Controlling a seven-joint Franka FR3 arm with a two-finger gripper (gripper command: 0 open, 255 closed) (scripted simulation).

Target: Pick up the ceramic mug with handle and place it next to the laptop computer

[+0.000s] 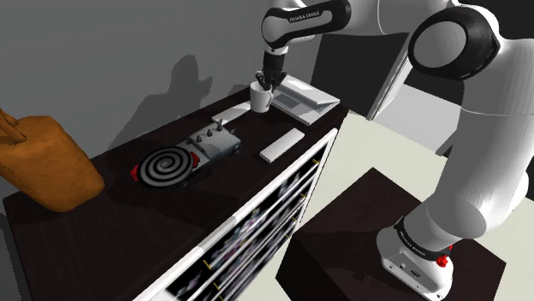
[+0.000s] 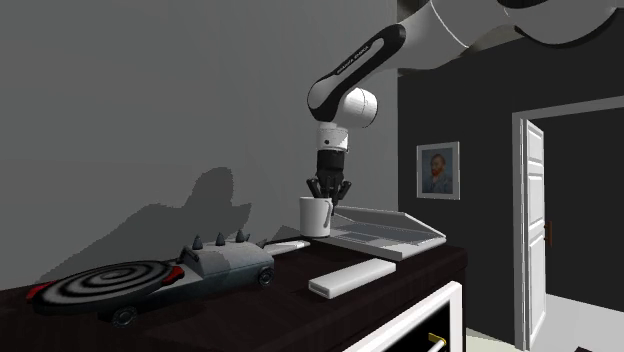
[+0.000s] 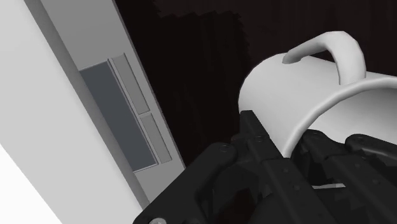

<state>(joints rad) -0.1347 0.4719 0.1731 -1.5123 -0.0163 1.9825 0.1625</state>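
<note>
Two black fingers of my gripper pinch the wall of the white mug, one inside and one outside, and I see it just beside the grey laptop at the dark cabinet top's far end.

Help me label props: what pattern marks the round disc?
Black and white spiral on the disc, best in shoulder view.

Smooth matt mug; matt countertop

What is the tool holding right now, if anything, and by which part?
The tool clasps the mug by its rim, on the side away from the handle.
</note>
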